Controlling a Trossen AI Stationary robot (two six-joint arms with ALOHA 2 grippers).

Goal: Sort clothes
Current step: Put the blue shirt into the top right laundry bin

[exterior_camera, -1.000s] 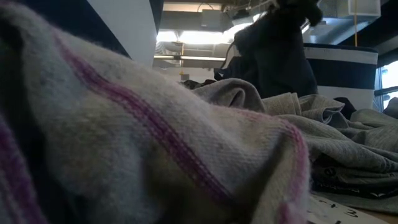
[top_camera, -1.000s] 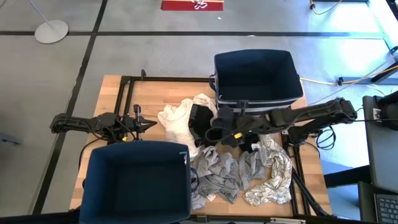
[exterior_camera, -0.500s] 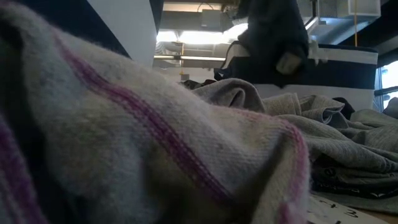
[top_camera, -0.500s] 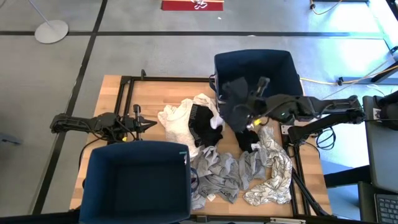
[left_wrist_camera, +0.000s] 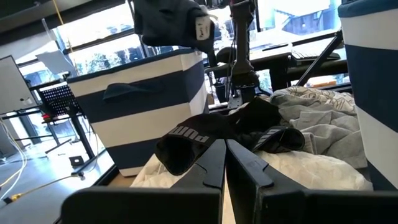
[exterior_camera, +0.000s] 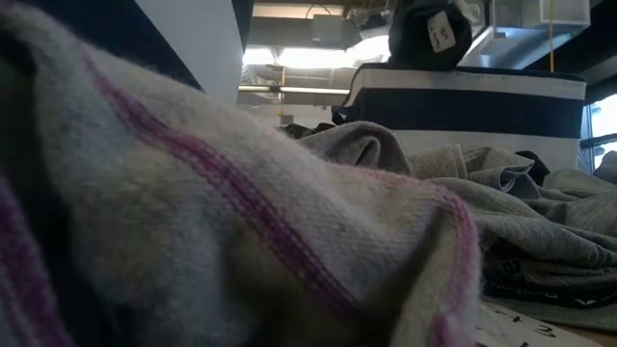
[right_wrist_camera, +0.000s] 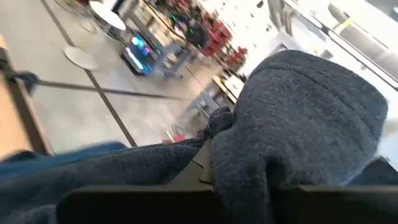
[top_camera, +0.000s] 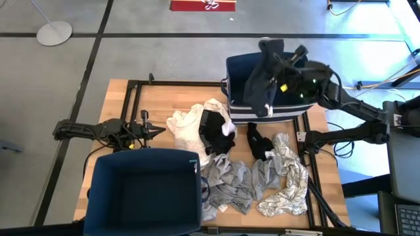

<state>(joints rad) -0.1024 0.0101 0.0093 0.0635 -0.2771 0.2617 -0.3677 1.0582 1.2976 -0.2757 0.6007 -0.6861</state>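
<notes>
High view: right gripper [top_camera: 281, 60] is up over the far navy bin [top_camera: 295, 105], clamped on a dark garment [top_camera: 260, 84] that hangs from it over the bin's open top; rest of the clothes lie on the wooden table [top_camera: 157, 98] just beside that bin, on its near side: white garment [top_camera: 187, 129], black piece [top_camera: 211, 130], small black piece [top_camera: 260, 144], grey garments [top_camera: 233, 180], squiggly-print garment [top_camera: 289, 187]; near navy bin [top_camera: 141, 193] sits well apart from the far bin, across the pile; left gripper [top_camera: 156, 131] is held above the table w/ fingers pinched together, holding nothing, well apart from the far bin.

Low view: a cream fabric w/ pink stripes [exterior_camera: 222, 222] fills the foreground; far bin behind the grey heap; dark garment bunched above its rim, white tag showing.

Left wrist view: left fingers together, pointing at the black piece; far bin beyond it, dark garment above the bin.

Right wrist view: dark fabric bunched betw. the right fingers, grey floor beyond.
</notes>
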